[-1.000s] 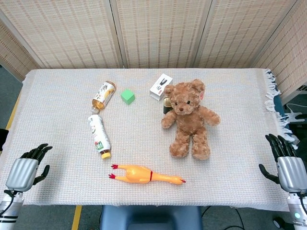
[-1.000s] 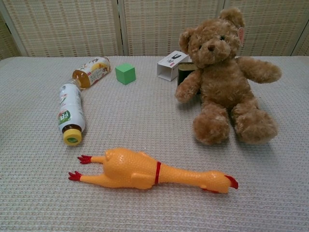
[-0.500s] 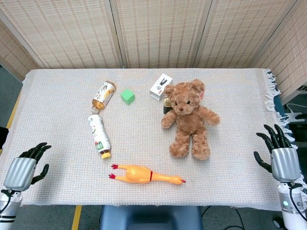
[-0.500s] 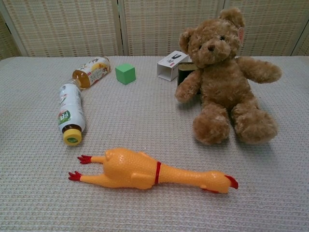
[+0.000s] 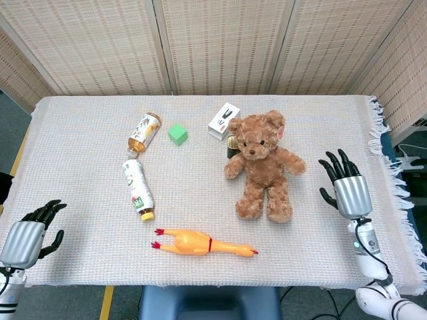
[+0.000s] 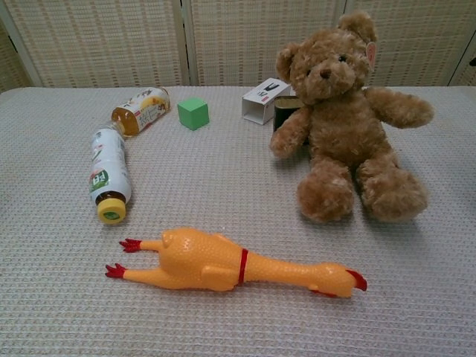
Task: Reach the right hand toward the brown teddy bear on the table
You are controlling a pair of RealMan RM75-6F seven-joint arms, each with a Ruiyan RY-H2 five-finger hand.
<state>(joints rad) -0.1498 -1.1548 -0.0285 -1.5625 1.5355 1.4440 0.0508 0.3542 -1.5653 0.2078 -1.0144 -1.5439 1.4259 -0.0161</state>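
The brown teddy bear (image 5: 263, 165) sits upright right of the table's middle, its legs pointing toward me; the chest view shows the bear (image 6: 346, 119) close up. My right hand (image 5: 347, 186) hovers over the table a short way right of the bear's arm, fingers spread and empty, apart from the bear. At the near left corner my left hand (image 5: 28, 235) hovers over the table with fingers loosely curled, holding nothing. Neither hand appears in the chest view.
A yellow rubber chicken (image 5: 203, 243) lies in front of the bear. Two bottles (image 5: 138, 189) (image 5: 143, 133) lie at the left, with a green cube (image 5: 177, 135) beside them. A white box (image 5: 223, 120) and a dark can (image 5: 231, 145) stand right behind the bear.
My right hand has moved up and left from the near right table edge to beside the bear. The left hand has drifted slightly down and left.
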